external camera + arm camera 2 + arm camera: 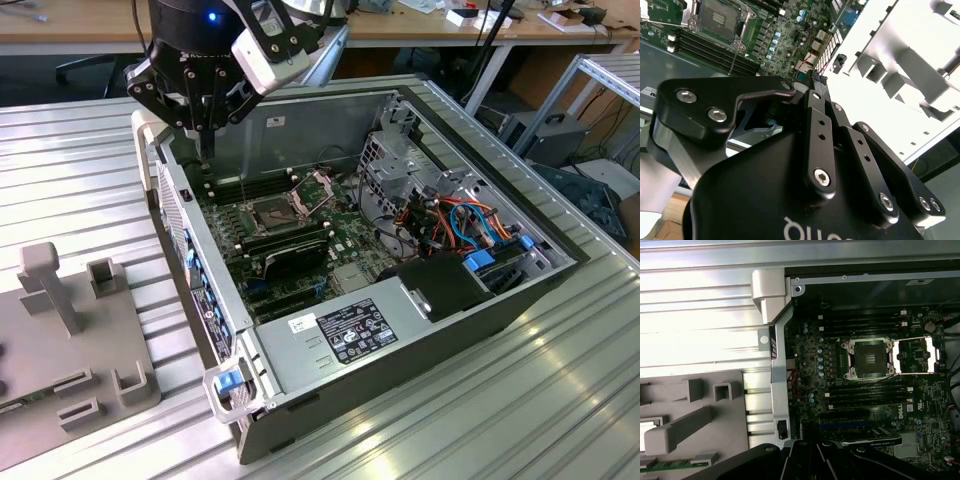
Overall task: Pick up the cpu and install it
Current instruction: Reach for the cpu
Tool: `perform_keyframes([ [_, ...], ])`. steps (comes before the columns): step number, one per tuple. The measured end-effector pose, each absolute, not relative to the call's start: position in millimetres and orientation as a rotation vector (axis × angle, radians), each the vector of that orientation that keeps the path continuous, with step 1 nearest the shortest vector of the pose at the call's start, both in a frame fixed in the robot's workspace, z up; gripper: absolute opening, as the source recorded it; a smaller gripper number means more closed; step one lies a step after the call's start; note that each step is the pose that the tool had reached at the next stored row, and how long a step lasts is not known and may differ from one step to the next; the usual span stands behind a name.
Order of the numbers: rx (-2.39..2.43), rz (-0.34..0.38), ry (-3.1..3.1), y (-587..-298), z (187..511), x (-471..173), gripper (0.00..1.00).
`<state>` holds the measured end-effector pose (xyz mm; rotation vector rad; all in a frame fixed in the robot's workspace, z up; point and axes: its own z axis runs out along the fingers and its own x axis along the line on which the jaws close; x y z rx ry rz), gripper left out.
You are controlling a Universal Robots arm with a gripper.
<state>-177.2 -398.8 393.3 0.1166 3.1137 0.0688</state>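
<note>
1. Nearest, on the exterior view's left, a grey fixture tray is sitting on the ribbed metal worktop, with blocks and slots standing up from it. In the first wrist view a green strip of board is lying in one slot. It is long and narrow, so I am judging it is not the cpu.
2. The computer case is lying open on the worktop. The power supply is filling its near end.
3. Farther in, the long black card is sitting across the green motherboard, just on the near side of the socket.
4. The socket is showing a dark, bare bed in the first wrist view. Its hinged frame is standing swung open on the far side. Nothing silvery-grey is resting in the bed, so I am judging the install is not yet done.
5. Farther again, the pincer is hanging over the far-left corner of the case, apart from the socket. It is touching nothing that I can make out. It is pressed together, pinching nothing.
6. I cannot tell where the cpu is lying. Judging progress: the socket is standing open and ready, while seating the cpu and closing the frame are both remaining.
</note>
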Motion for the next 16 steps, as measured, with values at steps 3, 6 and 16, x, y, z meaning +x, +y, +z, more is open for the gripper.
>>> perform_keyframes([
  [3, 0.117, 0.069, 3.114, -398.8, 393.3, -177.3, 0.11],
  [6, 0.117, 0.069, 3.114, -398.8, 393.3, -178.5, 0.11],
  [16, 0.117, 0.069, 3.114, -398.8, 393.3, -183.2, 0.11],
])
